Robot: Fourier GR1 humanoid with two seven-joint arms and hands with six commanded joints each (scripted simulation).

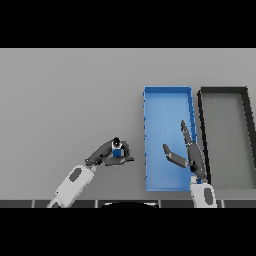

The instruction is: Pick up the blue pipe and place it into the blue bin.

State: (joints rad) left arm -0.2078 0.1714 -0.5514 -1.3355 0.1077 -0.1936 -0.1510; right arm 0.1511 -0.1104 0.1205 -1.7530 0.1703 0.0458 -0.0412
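Note:
A small blue pipe (117, 152) with a dark top stands upright on the grey table, left of the blue bin (167, 99). My left hand (106, 153) is wrapped around it, fingers and thumb curled on either side. My right hand (192, 152) hovers over the right half of the blue bin with straight fingers and thumb spread, holding nothing.
A black bin (224, 91) sits directly right of the blue bin, their long walls side by side. The grey table (65, 100) stretches wide to the left and back.

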